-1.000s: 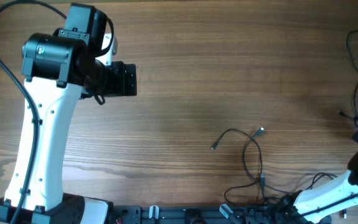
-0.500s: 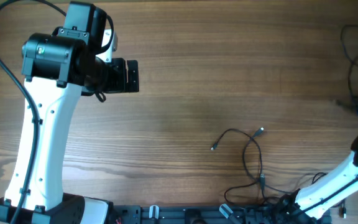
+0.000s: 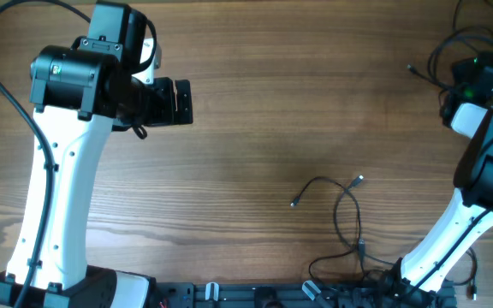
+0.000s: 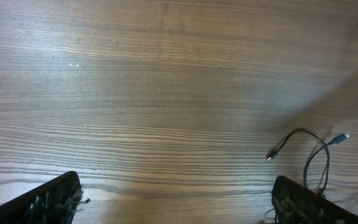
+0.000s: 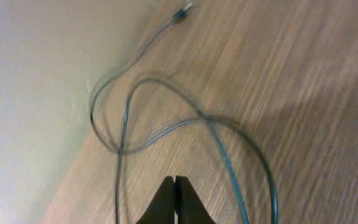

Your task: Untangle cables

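Seemingly weightless and limp, one cable point(image 3: 319, 180) lies looped near the front of the table point(image 3: 255, 128) while the second cable point(image 5: 202, 117) curls by our tightly closed right gripper point(image 5: 174, 198) at the far corner, left gripper point(image 3: 185, 103) gaping; we'd pinch beside a plug point(image 3: 359, 179).

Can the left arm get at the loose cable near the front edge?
Probably yes: only bare table lies between the open left gripper and that cable, though it's a long reach.
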Robot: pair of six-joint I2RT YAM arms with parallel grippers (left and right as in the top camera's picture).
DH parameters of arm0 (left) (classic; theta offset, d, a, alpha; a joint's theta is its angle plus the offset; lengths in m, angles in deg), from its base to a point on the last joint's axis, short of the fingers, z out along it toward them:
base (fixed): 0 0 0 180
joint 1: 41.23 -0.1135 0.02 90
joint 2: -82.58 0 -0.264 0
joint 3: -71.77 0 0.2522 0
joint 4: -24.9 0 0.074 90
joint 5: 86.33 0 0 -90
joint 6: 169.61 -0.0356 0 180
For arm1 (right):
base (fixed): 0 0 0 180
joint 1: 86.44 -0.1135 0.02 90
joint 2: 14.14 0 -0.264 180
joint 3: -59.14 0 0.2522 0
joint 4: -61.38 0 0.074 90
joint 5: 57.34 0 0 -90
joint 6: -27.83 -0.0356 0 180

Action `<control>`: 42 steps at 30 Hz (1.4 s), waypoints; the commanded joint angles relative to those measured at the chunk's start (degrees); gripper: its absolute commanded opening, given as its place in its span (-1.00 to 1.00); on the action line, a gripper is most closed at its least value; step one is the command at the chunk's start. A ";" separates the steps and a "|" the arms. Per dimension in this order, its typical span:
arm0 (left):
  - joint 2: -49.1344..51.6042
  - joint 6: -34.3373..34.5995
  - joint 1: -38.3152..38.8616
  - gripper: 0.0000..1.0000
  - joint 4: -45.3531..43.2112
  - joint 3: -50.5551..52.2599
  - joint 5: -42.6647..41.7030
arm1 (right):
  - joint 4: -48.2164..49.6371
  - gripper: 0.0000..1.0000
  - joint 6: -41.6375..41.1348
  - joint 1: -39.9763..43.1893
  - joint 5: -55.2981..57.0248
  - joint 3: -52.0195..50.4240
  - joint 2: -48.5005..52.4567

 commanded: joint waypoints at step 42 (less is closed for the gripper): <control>5.40 -2.54 0.09 1.00 -16.04 0.26 -0.90 | -83.82 0.96 -69.00 -8.35 2.71 -41.00 -61.29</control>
